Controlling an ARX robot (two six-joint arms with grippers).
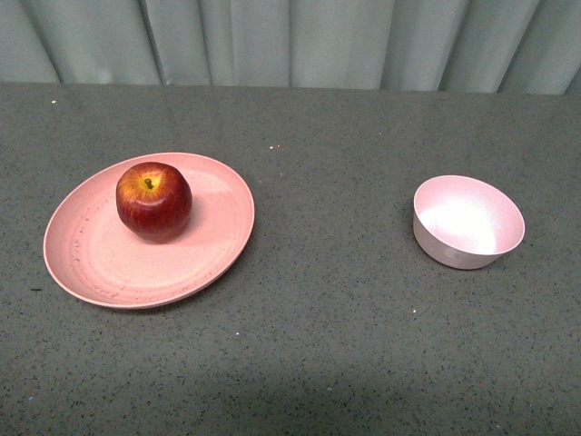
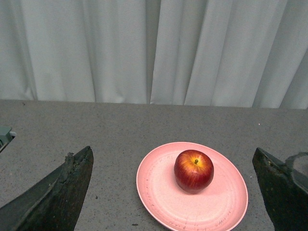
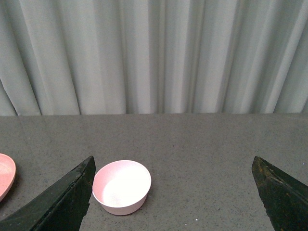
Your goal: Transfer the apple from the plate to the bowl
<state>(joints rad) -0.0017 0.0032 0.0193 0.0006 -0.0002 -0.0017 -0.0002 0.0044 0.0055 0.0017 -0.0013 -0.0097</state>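
The dark-red apple (image 1: 153,201) with a yellow patch at its stem sits upright on the wide salmon-pink plate (image 1: 91,263) at the table's left. A small pale-pink bowl (image 1: 468,222) stands empty on the right. Neither arm shows in the front view. Seen from the left wrist, the apple (image 2: 193,171) and plate (image 2: 159,192) lie ahead between the spread fingers of my open left gripper (image 2: 173,192), well short of touching. From the right wrist, the bowl (image 3: 121,186) lies ahead near one finger of my open right gripper (image 3: 173,192), which holds nothing.
The table (image 1: 327,345) is a dark grey speckled surface. A pale pleated curtain (image 1: 290,41) hangs along its far edge. A sliver of the plate (image 3: 5,175) shows at the side of the right wrist view.
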